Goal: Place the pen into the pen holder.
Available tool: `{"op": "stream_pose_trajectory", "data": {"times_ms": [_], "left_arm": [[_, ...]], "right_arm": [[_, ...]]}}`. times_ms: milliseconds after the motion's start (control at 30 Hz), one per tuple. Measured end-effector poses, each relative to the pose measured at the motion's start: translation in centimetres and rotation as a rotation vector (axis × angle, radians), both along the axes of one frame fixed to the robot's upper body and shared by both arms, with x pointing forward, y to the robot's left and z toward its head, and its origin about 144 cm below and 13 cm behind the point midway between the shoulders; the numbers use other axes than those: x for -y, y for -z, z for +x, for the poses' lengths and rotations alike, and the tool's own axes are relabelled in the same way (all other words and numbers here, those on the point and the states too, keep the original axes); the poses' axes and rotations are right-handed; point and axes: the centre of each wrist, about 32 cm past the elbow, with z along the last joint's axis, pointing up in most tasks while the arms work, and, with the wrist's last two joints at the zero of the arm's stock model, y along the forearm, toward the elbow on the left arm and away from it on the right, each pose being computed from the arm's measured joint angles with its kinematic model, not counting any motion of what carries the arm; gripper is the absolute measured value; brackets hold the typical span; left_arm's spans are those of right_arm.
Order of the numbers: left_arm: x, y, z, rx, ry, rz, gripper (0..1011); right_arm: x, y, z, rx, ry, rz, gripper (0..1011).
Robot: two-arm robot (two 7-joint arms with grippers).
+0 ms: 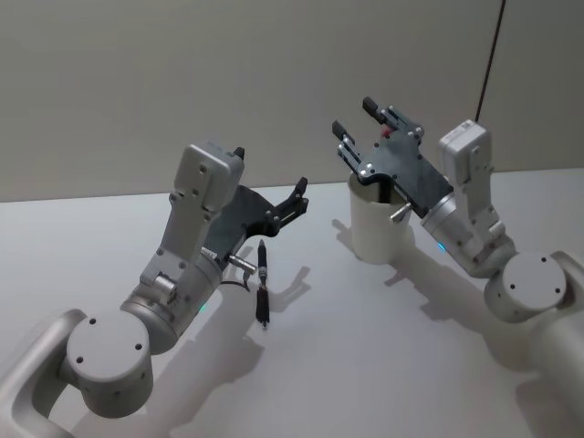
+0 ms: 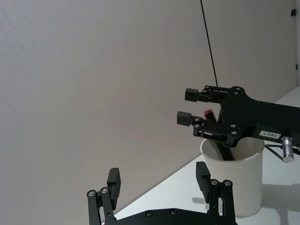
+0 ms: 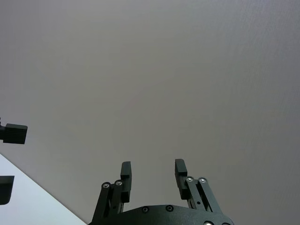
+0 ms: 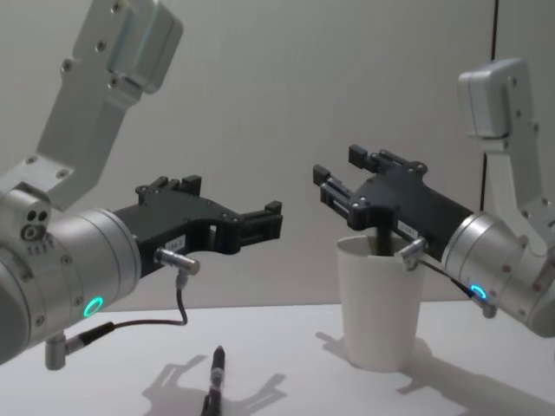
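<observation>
Nearest us, a black pen (image 1: 263,284) lies flat on the bench (image 1: 365,356), just beneath the left hand (image 1: 294,201) and a touch back toward its wrist. Nothing is touching it. The left hand hangs above, clear of the bench, with its fingers spread wide and empty, pointing across at the cup.

Out beyond those fingertips stands the pen holder (image 1: 378,233), a white paper cup, upright and well apart from the lying pen. And look inside: a red-capped pen (image 2: 208,112) leans in it, its red end poking up past the rim. Directly over that rim sits the right hand (image 1: 352,117), fingers parted with nothing pinched at the tips. The red end rises in among the finger linkage, and I cannot tell whether it touches there.

So where are we? By my reading one pen is home, and the right hand's part looks done. If the black one is to follow, the grasp is the step in hand, and it has not begun. The next move calls for the left hand to tip down, set its open fingers across the barrel and close near the middle. The carry will want height, and the right hand crowds the cup's mouth, so it should clear off first.
</observation>
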Motion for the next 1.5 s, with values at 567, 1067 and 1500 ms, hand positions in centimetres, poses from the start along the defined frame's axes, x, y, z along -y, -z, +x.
{"op": "stream_pose_trajectory", "data": {"times_ms": [567, 1067, 1500], "left_arm": [[0.0, 0.0, 0.0, 0.000, 0.000, 0.000, 1001], [0.0, 0.0, 0.0, 0.000, 0.000, 0.000, 1001], [0.0, 0.0, 0.0, 0.000, 0.000, 0.000, 1001]], "right_arm": [[0.0, -0.2, 0.0, -0.003, -0.012, 0.006, 1001], [1.6, -2.1, -2.3, -0.019, -0.043, 0.045, 1002], [3.7, -2.8, -5.8, -0.056, 0.021, 0.099, 1002]]}}
